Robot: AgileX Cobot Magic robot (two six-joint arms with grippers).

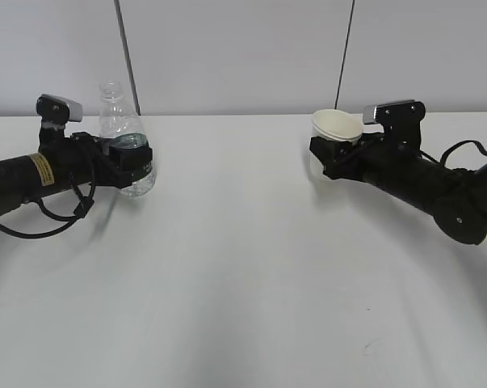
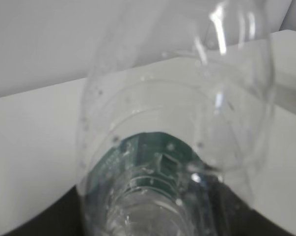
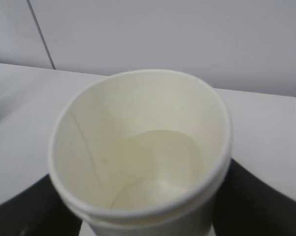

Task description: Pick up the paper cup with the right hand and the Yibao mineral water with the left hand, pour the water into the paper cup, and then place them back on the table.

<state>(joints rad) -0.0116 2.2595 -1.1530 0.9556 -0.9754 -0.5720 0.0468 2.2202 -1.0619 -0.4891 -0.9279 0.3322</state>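
- The left pincer (image 1: 128,158), at the left of the frame, is clenched round the green-labelled middle of the water bottle (image 1: 123,137); the bottle stands nearly upright with its open neck up, and whether its base touches the desk (image 1: 243,267) I cannot tell.
- The right pincer (image 1: 333,155), at the right of the frame, grips the paper cup (image 1: 334,129), which leans a little away from the middle.
- Bottle and cup are well apart, so I judge that the pour is over.
- The right wrist view shows the cup (image 3: 138,147) squeezed slightly oval; a harder grip could crumple it.
- Risk: with the cup tilted, a careless set-down could spill onto the desk.
- Risk: the smooth bottle (image 2: 177,147) could slip or turn in the grip.
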